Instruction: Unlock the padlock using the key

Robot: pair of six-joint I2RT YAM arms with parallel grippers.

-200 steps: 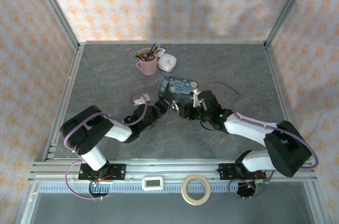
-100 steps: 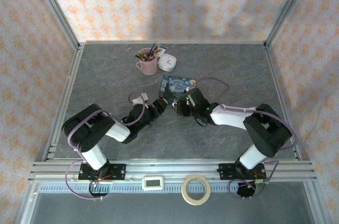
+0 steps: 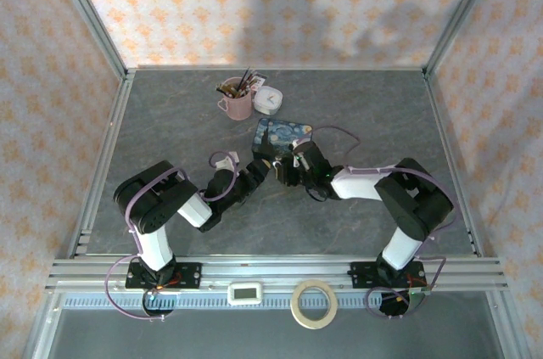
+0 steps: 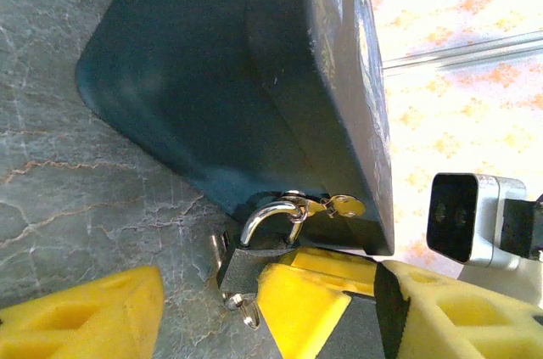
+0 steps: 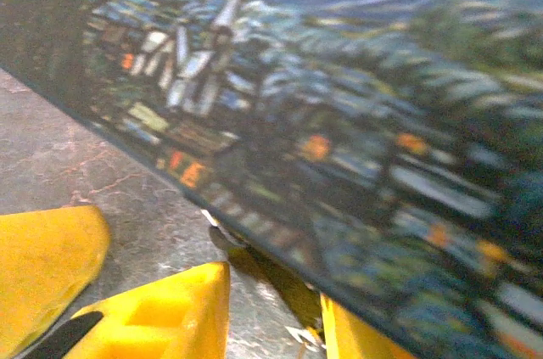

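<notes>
You have no lettering, number or brand mark here that can be read. The blue tin (image 3: 284,132) near the middle of the worktop shows you only a painted night-sky picture on its lid. The display of the small white device (image 3: 247,293) on the rail at the worktop's near edge is too small for you to make out.
</notes>
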